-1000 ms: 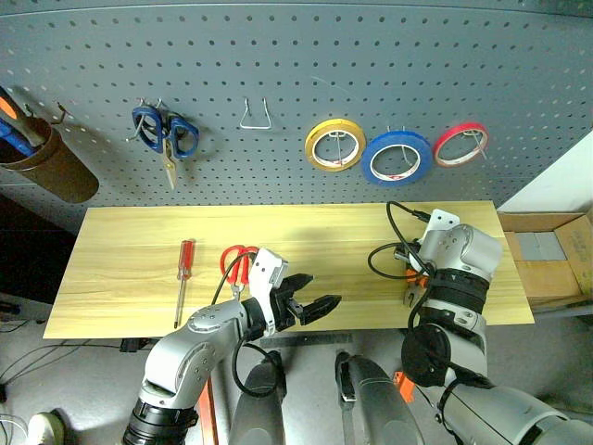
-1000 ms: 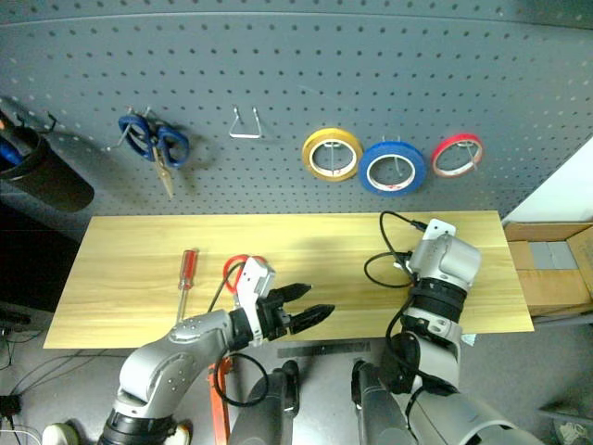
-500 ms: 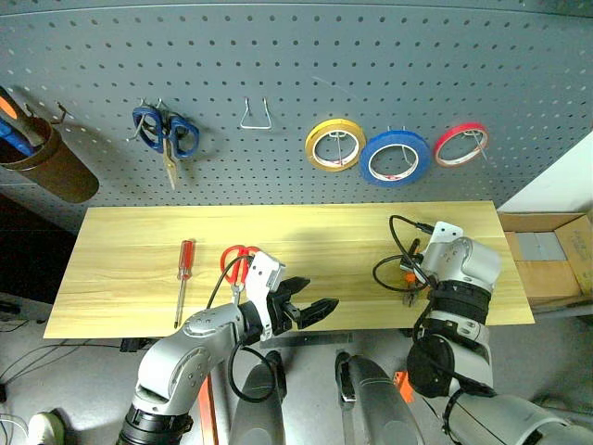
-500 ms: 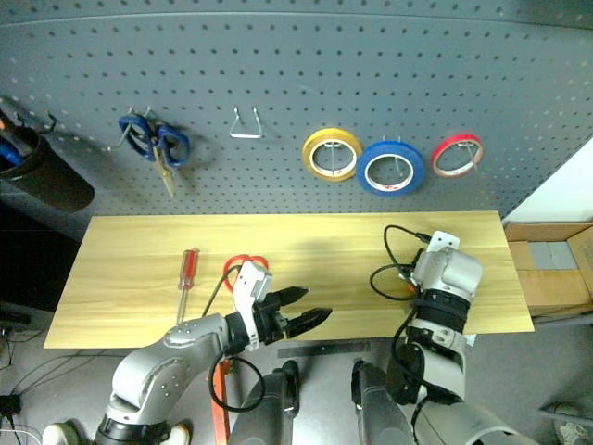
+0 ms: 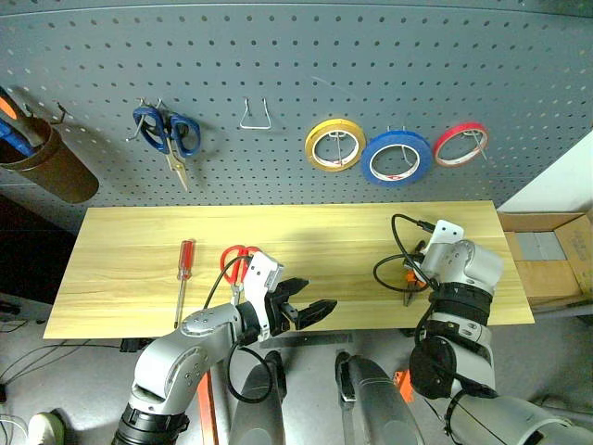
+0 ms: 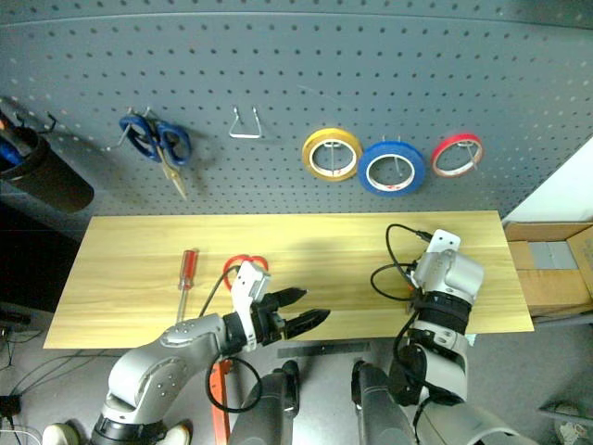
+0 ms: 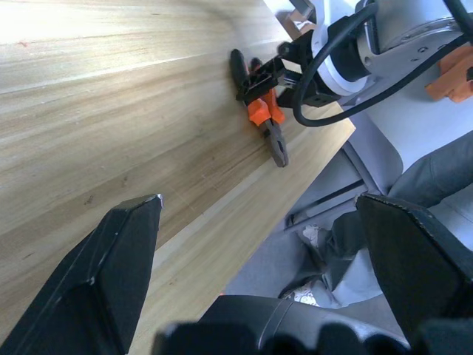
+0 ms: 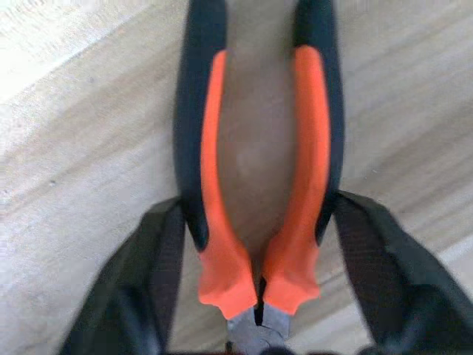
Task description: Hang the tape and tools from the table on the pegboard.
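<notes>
The right hand (image 8: 255,274) reaches down onto the desk (image 5: 306,236) near its right front edge, its two black fingers (image 8: 151,274) pressed against the outer sides of the orange-and-black handles of the pliers (image 8: 259,170), clasping them where they lie flat on the wood. The left hand (image 5: 310,311) hangs over the front edge of the desk, fingers spread wide and holding nothing. Just behind it lie the red-handled scissors (image 5: 236,264), and to their left the slim red-handled screwdriver (image 5: 183,278), both flat on the desk. On the pegboard (image 5: 296,93) above, the blue tape (image 5: 397,158) hangs on a hook between a yellow roll (image 5: 334,145) and a red roll (image 5: 460,144). Further left hang blue-handled scissors (image 5: 167,134), and a brown cup (image 5: 46,162) sits at the far left.
</notes>
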